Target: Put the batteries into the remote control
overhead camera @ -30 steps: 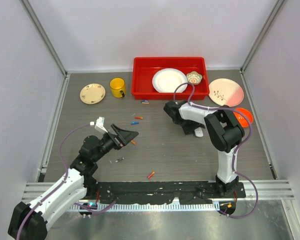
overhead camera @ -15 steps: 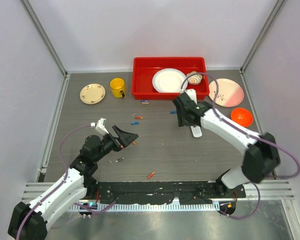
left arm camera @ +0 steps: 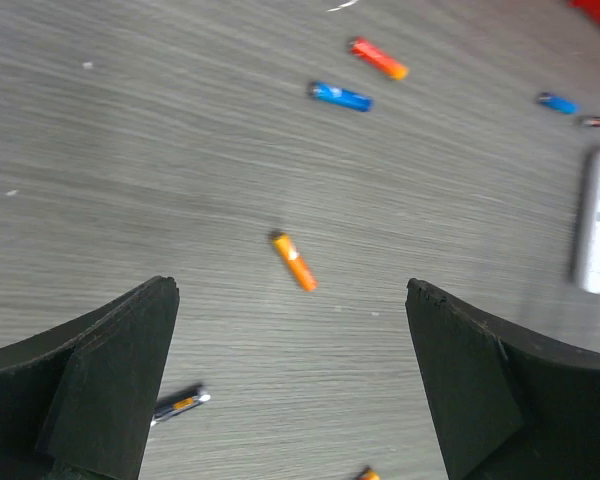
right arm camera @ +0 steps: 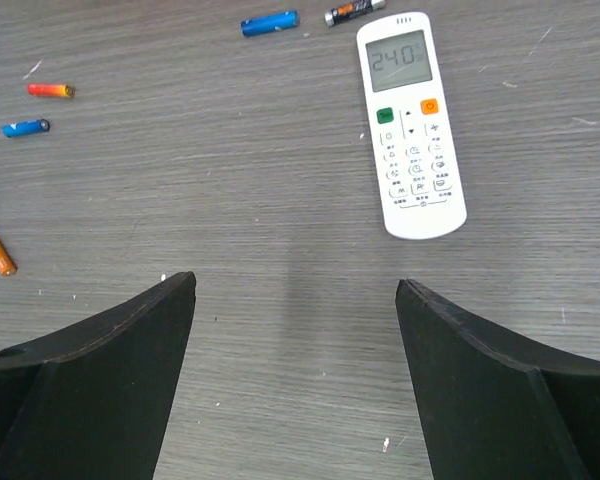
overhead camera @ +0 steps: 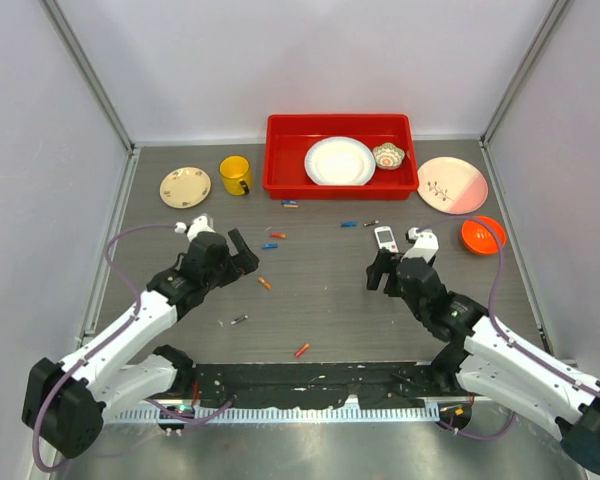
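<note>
The left gripper (left arm camera: 290, 295) is hovering over the grey wood-grain tabletop (overhead camera: 320, 300) with its black jaws spread wide and gripping nothing. In the left wrist view a short orange cylindrical battery (left arm camera: 294, 261) is lying on the table between the two fingertips, touching neither. At 12 o'clock from it a blue battery (left arm camera: 341, 96) and a red-orange battery (left arm camera: 378, 58) are lying near each other, and at 7 o'clock a black battery (left arm camera: 178, 404) is showing just beside the left finger.

The right gripper (right arm camera: 295, 288) is hanging open too, jaws released and empty, over bare table. The small white oblong plastic remote control (right arm camera: 411, 125) is lying flat with its display and buttons facing up, at 1 o'clock from the right gripper and clear of both fingers. At 11 o'clock from the remote a second blue battery (right arm camera: 270, 22) and a black-and-orange battery (right arm camera: 354, 10) are lying almost end to end. Seen from above, the remote is sitting at 6 o'clock from the right end of the red plastic tray (overhead camera: 280, 170).
</note>
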`<move>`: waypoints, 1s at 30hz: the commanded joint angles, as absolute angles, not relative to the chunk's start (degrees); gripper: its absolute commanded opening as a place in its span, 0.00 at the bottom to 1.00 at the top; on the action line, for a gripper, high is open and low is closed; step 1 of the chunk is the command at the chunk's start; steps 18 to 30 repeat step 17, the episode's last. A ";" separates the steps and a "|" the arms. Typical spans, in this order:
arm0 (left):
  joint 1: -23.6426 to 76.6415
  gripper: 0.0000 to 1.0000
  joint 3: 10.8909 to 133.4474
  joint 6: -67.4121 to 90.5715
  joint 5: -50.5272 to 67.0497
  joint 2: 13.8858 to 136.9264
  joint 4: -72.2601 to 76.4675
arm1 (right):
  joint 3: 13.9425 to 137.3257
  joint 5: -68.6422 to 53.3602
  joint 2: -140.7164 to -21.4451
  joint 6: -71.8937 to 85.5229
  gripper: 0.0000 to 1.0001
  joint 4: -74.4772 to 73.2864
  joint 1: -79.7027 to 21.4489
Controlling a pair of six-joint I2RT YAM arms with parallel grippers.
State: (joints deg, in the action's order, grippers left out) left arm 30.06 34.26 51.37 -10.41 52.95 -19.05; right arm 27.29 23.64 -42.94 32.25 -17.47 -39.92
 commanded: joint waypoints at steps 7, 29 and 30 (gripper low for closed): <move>34.80 1.00 42.90 47.11 -22.58 57.49 -27.17 | 24.00 42.19 -37.09 36.56 0.88 -10.90 -45.26; 36.12 1.00 39.63 47.46 -25.84 50.45 -24.41 | 23.38 39.56 -38.14 39.46 0.89 -11.86 -45.26; 36.12 1.00 39.63 47.46 -25.84 50.45 -24.41 | 23.38 39.56 -38.14 39.46 0.89 -11.86 -45.26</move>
